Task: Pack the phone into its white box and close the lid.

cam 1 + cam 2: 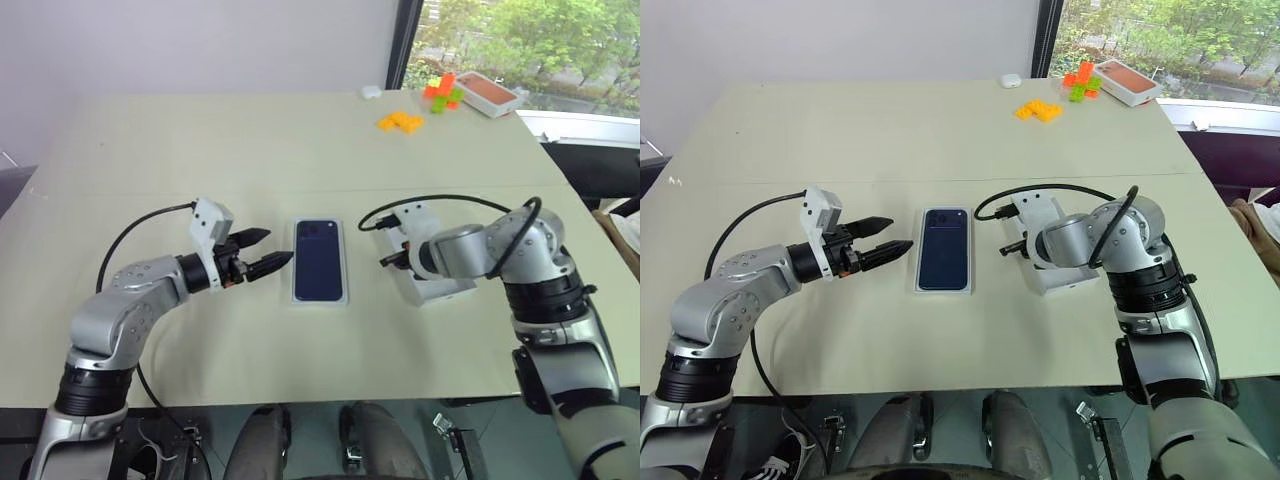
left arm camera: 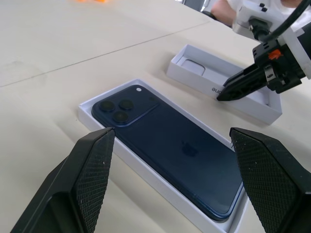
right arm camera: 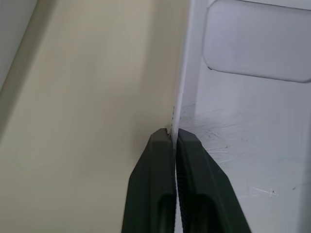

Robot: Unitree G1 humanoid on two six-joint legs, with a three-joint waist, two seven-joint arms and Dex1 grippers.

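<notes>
The dark blue phone (image 1: 319, 260) lies back up inside the shallow white box (image 2: 87, 114) at the table's middle, its camera bump at the far end. To its left my left gripper (image 1: 276, 246) hovers open, fingers pointing at the phone and apart from it. Right of the box the white lid (image 1: 445, 290) lies inside up. My right gripper (image 3: 173, 138) is shut on the lid's thin side wall (image 3: 181, 92), the wall nearer the phone. In the left wrist view the right gripper (image 2: 221, 97) meets the lid's wall (image 2: 252, 104).
Orange blocks (image 1: 400, 121), red and green blocks (image 1: 441, 93) and an orange-topped box (image 1: 487, 93) sit at the far right corner. A small white object (image 1: 371, 91) lies near them. Black cables loop over both arms.
</notes>
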